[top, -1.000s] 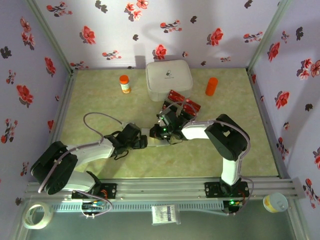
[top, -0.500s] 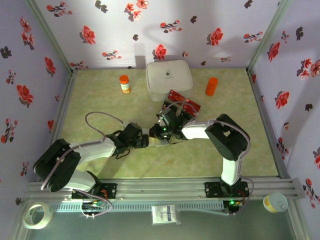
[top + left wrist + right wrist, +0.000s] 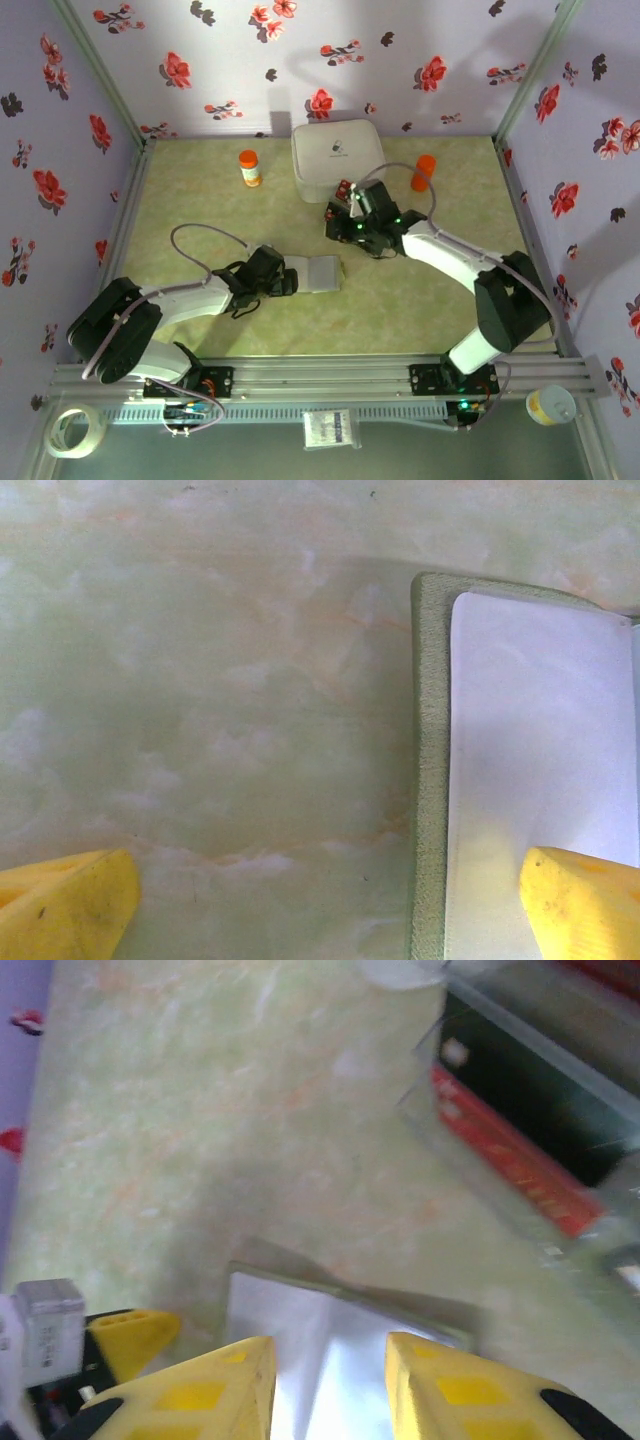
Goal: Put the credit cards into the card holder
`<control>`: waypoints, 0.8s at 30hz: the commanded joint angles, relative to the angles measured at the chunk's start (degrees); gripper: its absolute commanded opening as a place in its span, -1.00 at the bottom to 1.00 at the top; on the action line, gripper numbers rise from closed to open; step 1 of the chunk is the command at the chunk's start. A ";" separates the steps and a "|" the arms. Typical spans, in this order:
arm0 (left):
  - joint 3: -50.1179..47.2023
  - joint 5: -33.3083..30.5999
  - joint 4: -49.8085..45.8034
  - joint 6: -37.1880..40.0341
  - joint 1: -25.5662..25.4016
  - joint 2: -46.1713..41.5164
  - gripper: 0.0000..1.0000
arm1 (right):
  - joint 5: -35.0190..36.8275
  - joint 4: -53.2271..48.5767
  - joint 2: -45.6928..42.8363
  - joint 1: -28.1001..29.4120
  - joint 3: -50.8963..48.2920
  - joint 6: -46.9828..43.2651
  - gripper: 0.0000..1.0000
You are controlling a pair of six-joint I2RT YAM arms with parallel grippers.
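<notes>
The olive-green card holder [image 3: 322,273] lies opened flat on the table, pale grey inside up [image 3: 540,730] [image 3: 330,1345]. My left gripper [image 3: 290,280] [image 3: 325,910] is open at its left edge, one yellow fingertip [image 3: 585,905] over the pale inside and the other on the table. My right gripper [image 3: 340,222] [image 3: 325,1390] hovers above and behind the holder, jaws apart with nothing between them. The credit cards [image 3: 347,189], a red one [image 3: 510,1155] and a black one [image 3: 540,1090], lie in a clear tray [image 3: 440,1070] just beyond the right gripper.
A big white rounded box [image 3: 337,158] stands behind the tray. An orange bottle with a white label [image 3: 249,168] is at the back left and an orange cylinder [image 3: 424,172] at the back right. Flowered walls close in three sides.
My right arm has pulled back from the card holder towards the tray and its jaws have parted. The holder now lies uncovered and open. The left gripper has barely moved.
</notes>
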 commanded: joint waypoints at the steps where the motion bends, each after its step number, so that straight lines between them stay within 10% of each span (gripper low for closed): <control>1: -1.56 -0.67 -1.76 1.56 0.36 1.76 1.00 | 8.38 -14.47 0.18 -1.53 3.14 -10.75 -0.29; 24: -0.53 -0.36 -2.50 2.10 0.35 1.91 1.00 | 23.35 -25.72 12.41 -1.85 11.91 -25.14 -0.27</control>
